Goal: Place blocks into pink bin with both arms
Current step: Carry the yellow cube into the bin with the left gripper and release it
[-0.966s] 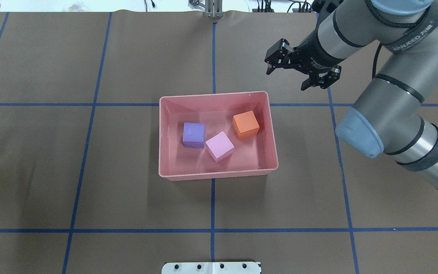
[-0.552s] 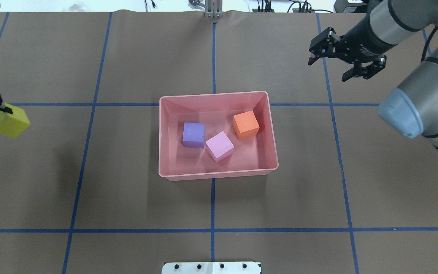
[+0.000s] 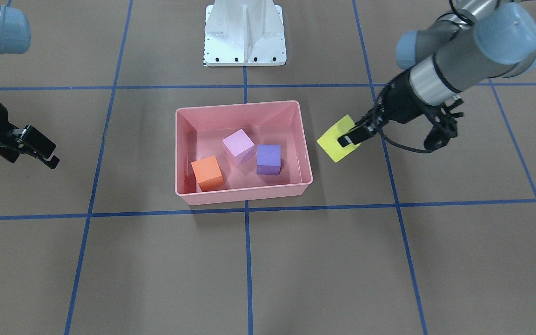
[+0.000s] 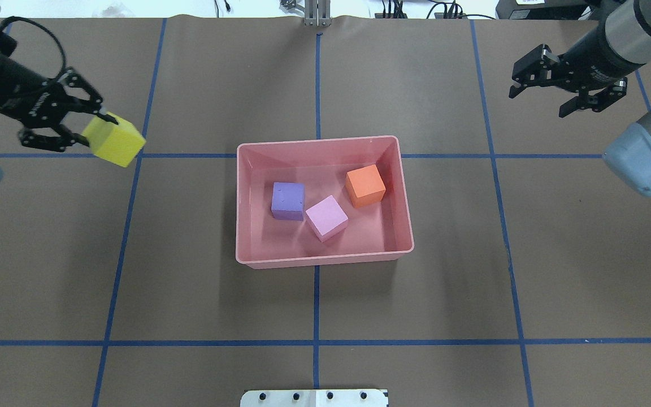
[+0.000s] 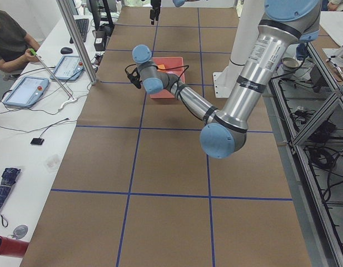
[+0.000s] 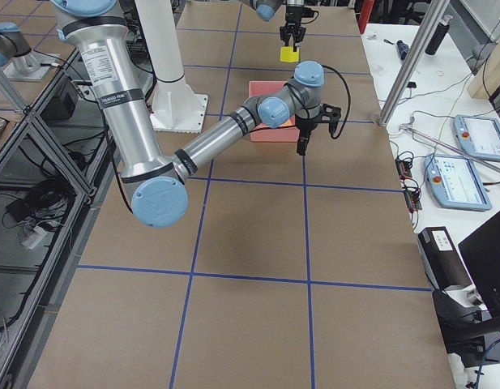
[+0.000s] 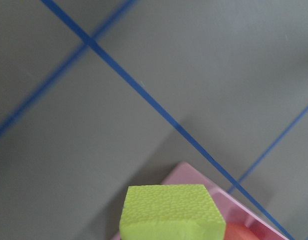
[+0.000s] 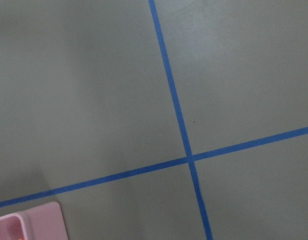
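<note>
The pink bin sits mid-table and holds the purple block, the light pink block and the orange block. My left gripper is shut on the yellow block and holds it above the table, left of the bin in the overhead view. My right gripper is open and empty, above the table at the far right, away from the bin.
Blue tape lines grid the brown table cover. The white pedestal stands at the robot's side of the table. A metal post stands at the far edge. An operator and tablets are beside the table.
My left gripper has carried the yellow block right and up the overhead view, toward the bin. My right gripper has drawn farther right, away from the bin, still open.
</note>
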Robot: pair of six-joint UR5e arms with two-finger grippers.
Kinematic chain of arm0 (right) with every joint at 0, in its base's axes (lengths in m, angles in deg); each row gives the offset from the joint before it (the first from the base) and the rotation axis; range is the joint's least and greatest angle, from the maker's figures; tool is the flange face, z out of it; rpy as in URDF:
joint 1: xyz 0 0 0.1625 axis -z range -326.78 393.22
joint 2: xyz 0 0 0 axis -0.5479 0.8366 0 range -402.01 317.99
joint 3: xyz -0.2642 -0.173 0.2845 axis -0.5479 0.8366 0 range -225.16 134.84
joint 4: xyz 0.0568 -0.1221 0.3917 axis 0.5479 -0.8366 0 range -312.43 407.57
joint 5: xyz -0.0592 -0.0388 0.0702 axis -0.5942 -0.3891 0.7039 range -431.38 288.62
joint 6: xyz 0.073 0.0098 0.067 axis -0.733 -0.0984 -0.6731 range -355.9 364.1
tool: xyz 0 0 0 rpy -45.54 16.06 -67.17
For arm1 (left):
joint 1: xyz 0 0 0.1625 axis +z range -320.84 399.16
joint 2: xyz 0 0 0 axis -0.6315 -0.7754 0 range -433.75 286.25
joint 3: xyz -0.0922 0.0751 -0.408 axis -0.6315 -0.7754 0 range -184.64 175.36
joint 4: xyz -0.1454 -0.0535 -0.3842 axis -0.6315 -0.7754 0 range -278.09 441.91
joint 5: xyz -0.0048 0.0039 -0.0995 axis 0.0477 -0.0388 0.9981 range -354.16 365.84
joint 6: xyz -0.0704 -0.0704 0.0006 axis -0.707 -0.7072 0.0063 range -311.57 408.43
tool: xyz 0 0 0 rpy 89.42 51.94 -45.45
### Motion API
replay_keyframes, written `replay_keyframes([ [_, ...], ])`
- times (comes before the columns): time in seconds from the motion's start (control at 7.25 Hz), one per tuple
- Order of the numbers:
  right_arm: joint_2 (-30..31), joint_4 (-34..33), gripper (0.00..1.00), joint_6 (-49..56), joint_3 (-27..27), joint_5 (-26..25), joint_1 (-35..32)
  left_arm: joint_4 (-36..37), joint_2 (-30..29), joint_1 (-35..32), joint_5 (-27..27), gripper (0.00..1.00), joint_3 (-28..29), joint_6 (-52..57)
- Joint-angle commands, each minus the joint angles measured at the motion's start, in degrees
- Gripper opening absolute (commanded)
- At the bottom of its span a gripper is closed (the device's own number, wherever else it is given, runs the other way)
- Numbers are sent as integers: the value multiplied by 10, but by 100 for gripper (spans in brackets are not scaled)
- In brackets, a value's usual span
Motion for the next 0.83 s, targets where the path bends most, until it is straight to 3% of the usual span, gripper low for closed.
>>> replay_keyframes([
  [0.0,-2,1,99,5,7,-1,-1,151,-84,122,-121,0,-1,-11],
  [0.28,-5,1,99,5,12,-1,0,160,-76,184,-181,0,8,-8],
  [0.41,-4,1,99,5,12,-1,0,160,-76,187,-186,0,20,-6],
  [0.55,-4,1,99,5,12,-1,0,161,-76,190,-186,15,26,13],
  [0.69,-4,1,99,5,12,-1,0,164,-76,190,-186,52,27,17],
])
